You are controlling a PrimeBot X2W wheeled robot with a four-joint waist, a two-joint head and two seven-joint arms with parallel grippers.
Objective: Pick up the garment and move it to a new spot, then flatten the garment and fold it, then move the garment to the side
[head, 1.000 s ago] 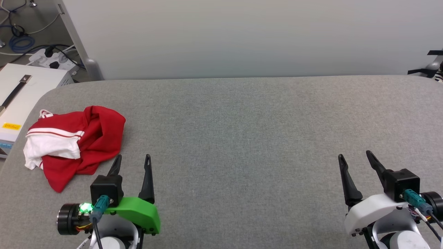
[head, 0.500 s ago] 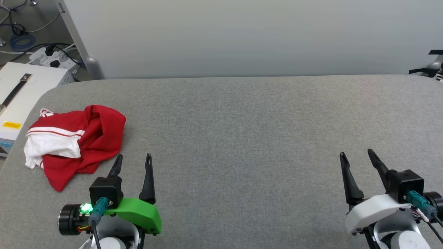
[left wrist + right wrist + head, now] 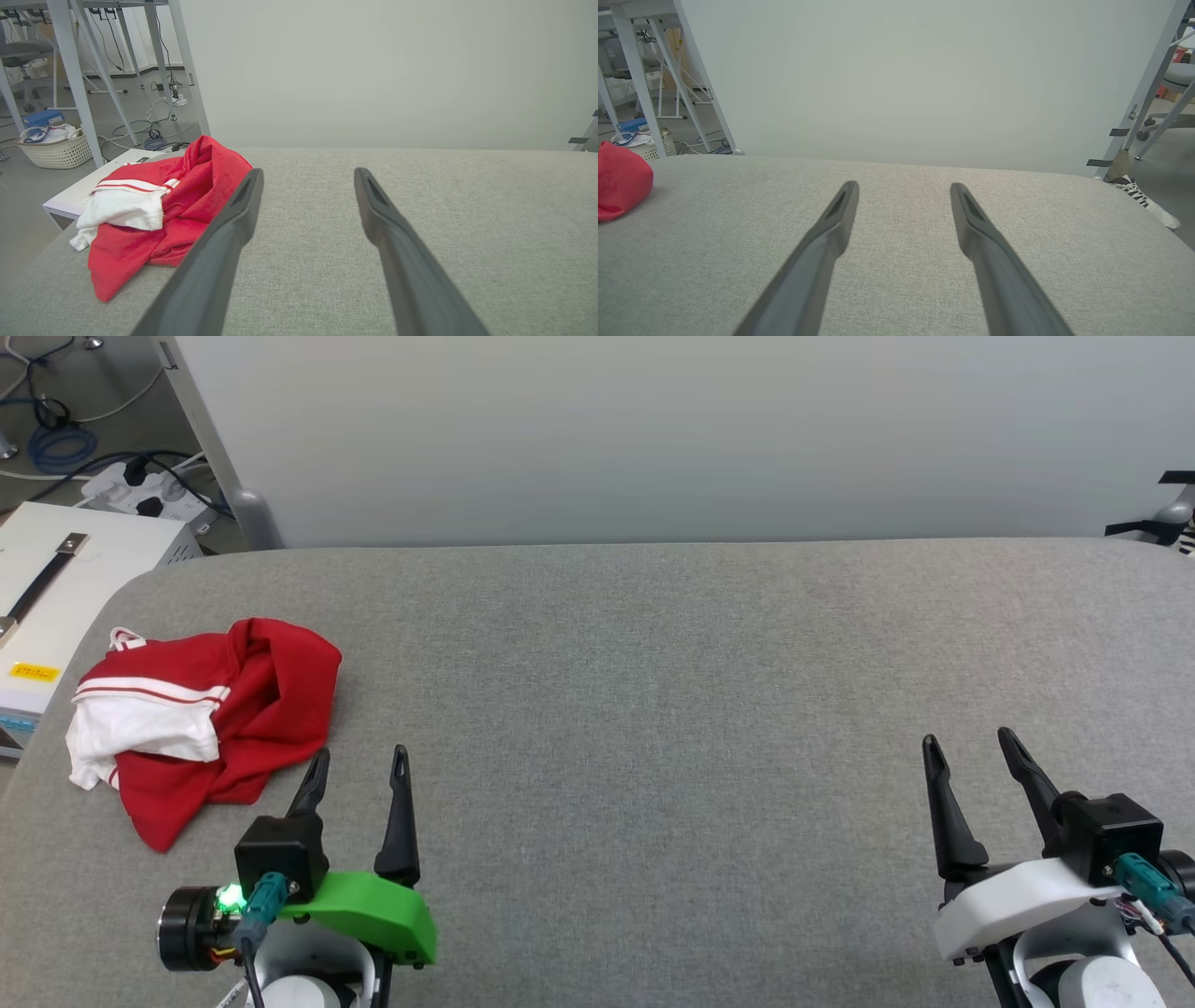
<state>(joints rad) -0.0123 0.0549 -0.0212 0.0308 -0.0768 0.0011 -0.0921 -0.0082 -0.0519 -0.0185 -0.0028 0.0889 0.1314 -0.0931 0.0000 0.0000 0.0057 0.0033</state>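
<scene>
Near the table's (image 3: 653, 663) edge, the garment (image 3: 215, 709) is seen bunched — left gripper (image 3: 360, 753), right gripper (image 3: 967, 737) spread — and could be shoved off by a careless reach.

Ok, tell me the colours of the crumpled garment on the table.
The garment is red with a white sleeve and red-white striped trim, clearest in the left wrist view.

Left gripper (image 3: 361, 752): two long, dark, tapering fingers (image 3: 400, 821) on a green shell (image 3: 378, 917). Right gripper (image 3: 967, 736): the same fingers, on a white shell (image 3: 1013, 899) with small dark screws (image 3: 966, 954) at its lower edge. Each carried a black camera block (image 3: 280, 854) with a teal plug (image 3: 266, 894) and a dark cable (image 3: 252, 971). A green light (image 3: 227, 896) glowed beside the left's black cylinder (image 3: 182, 929). The forearms (image 3: 1092, 985) were pale.
</scene>
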